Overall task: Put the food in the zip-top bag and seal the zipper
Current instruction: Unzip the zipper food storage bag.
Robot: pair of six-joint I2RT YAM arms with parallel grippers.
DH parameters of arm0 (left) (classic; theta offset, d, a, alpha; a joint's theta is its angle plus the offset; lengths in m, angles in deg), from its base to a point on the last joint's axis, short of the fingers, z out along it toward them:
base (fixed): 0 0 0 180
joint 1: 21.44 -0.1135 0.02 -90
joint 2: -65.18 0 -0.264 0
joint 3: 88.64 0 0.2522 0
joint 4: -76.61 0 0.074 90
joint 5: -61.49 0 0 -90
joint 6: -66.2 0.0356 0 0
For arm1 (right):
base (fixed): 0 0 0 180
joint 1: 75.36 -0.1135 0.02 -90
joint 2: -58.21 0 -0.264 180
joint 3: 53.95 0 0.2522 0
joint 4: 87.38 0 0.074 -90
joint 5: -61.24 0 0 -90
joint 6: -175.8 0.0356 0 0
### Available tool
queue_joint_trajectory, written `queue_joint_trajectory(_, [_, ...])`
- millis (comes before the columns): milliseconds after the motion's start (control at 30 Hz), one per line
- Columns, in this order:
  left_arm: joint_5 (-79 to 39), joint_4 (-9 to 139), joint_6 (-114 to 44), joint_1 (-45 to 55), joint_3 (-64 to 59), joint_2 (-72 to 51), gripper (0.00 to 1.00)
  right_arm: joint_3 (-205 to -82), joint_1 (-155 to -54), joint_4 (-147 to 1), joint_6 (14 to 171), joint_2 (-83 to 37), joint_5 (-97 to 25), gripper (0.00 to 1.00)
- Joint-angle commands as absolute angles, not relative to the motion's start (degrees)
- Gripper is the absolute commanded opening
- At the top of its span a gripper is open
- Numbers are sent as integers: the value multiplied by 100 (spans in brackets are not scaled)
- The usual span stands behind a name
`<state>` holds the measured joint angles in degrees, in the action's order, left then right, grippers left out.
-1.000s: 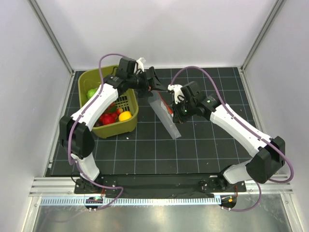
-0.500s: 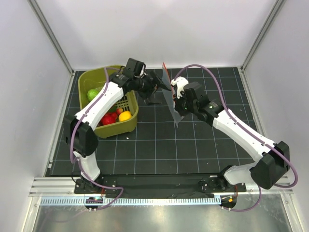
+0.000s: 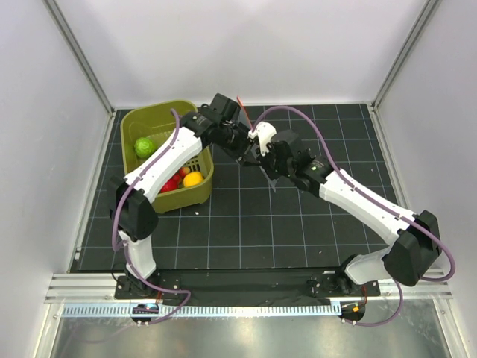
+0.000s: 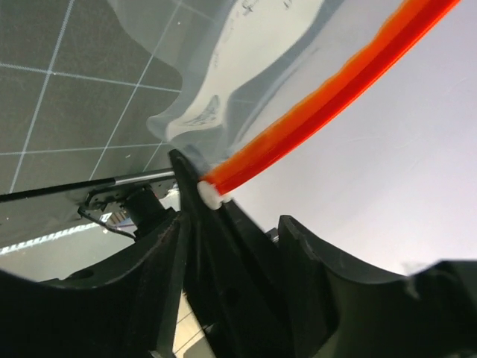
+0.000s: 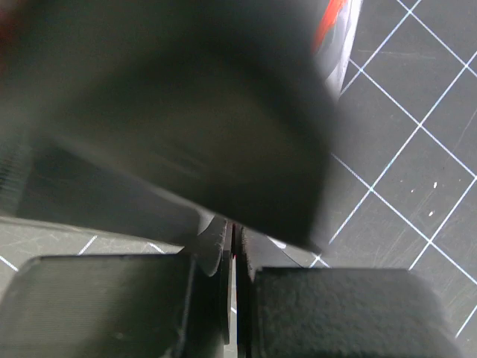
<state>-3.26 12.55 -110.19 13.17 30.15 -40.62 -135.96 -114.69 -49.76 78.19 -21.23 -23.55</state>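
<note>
The zip-top bag (image 4: 223, 74) hangs clear and crumpled in the air between my two arms. Its red-orange zipper (image 4: 328, 93) runs up to the right, and a white end piece sits at the strip's lower end. My left gripper (image 4: 232, 224) is open, its jaws either side of that end and of a dark part between them. My right gripper (image 5: 233, 239) is shut on a thin edge of the bag, where a red line shows. From above, the zipper (image 3: 240, 102) sticks up behind both grippers. The food (image 3: 193, 179), yellow, red and green pieces, lies in the basket.
The olive-green slotted basket (image 3: 160, 112) stands at the back left, right beside my left arm. A large blurred dark body (image 5: 171, 112), close to the lens, fills most of the right wrist view. Black gridded mat (image 3: 246, 224) covers the table.
The bag has shifted left, with my right gripper still on it. My left gripper has moved in to the bag's zipper end and its jaws have narrowed.
</note>
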Motion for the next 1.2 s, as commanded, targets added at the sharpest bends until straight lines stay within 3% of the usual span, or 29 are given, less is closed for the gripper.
queue_joint_trajectory(0, [-337,863,-11029,1398,3532,-4301,53,-13854,-11579,-5235,7605,-2169,-2068,1])
queue_joint_trajectory(233, [-469,643,-10581,1398,3612,-4442,32,-13995,-11597,-5033,7719,-2230,-2208,1])
queue_joint_trajectory(567, [-768,379,-10264,1354,3744,-4486,38,-13987,-11606,-4787,7719,-2125,-2278,1])
queue_joint_trajectory(767, [-795,467,-10176,1363,3814,-4530,20,-14039,-11606,-4699,7701,-2098,-2322,1])
queue_joint_trajectory(933, [-882,485,-10150,1389,3858,-4521,21,-14039,-11606,-4672,7701,-2081,-2322,1])
queue_joint_trajectory(1100, [-891,405,-10079,1389,3841,-4556,15,-14092,-11632,-4672,7702,-2054,-2357,1])
queue_joint_trajectory(1167, [-883,449,-10036,1398,3823,-4556,2,-14110,-11658,-4646,7701,-2046,-2366,1])
